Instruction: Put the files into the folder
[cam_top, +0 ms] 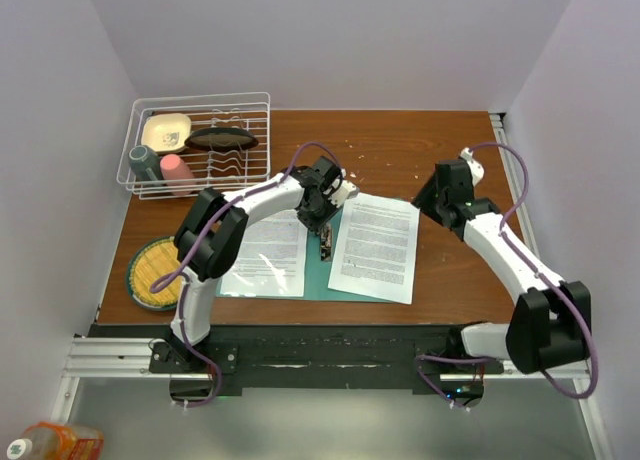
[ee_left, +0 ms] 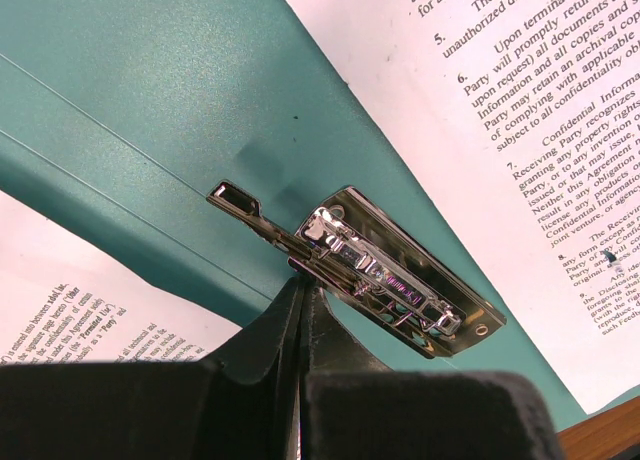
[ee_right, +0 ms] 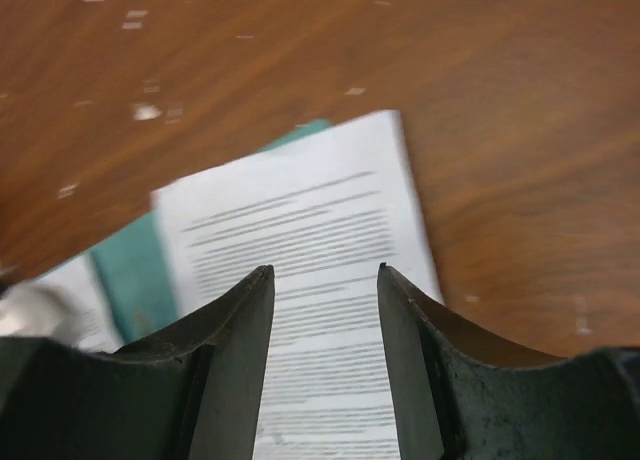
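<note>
The teal folder [cam_top: 318,272] lies open on the wooden table, its metal clip [cam_top: 326,245] at the spine. One printed sheet [cam_top: 265,255] lies on its left half, another [cam_top: 375,245] on its right half, overhanging the edge. My left gripper [cam_top: 322,218] is shut, its tips [ee_left: 301,280] touching the clip's [ee_left: 390,275] near edge over the folder [ee_left: 150,100], with nothing visibly between the jaws. My right gripper [cam_top: 432,195] is open and empty, hovering [ee_right: 322,270] above the far end of the right sheet [ee_right: 300,210].
A white wire dish rack [cam_top: 200,145] with cups and bowls stands at the back left. A plate with a yellow mat [cam_top: 155,270] sits at the left front, beside the left sheet. Walls close in both sides.
</note>
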Controlling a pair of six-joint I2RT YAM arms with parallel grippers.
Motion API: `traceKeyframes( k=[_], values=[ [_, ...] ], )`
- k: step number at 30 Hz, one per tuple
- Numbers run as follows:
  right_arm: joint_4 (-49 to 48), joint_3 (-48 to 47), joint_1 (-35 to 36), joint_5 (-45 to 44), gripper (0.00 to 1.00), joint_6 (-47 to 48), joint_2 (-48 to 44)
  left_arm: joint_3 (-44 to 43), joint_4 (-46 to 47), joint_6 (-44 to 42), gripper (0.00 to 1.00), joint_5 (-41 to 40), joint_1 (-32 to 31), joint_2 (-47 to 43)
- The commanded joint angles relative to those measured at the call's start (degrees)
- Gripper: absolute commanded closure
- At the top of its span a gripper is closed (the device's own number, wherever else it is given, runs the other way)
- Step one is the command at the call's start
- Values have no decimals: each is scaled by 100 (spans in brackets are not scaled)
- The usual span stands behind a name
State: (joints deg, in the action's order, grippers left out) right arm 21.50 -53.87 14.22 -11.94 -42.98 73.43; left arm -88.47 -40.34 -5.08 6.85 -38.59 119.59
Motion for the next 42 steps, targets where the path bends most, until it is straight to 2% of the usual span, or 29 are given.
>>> traceKeyframes(
  k=[1, 6, 11, 17, 42],
  values=[
    [311, 315, -288, -159, 49, -26, 364, -13, 35, 16, 98, 132, 36, -41],
    [128, 491, -683, -19, 48, 132, 935, 31, 43, 7, 98, 123, 44, -85],
    [-119, 632, -692, -18, 48, 106, 1270, 5, 26, 7, 98, 106, 53, -94],
    [-321, 377, -692, 105, 50, 132, 1780, -13, 17, -10, 98, 106, 53, -102],
    [-462, 210, -60, 122, 53, -219, 1991, -30, -18, -2, 98, 194, 44, -67]
  ],
)
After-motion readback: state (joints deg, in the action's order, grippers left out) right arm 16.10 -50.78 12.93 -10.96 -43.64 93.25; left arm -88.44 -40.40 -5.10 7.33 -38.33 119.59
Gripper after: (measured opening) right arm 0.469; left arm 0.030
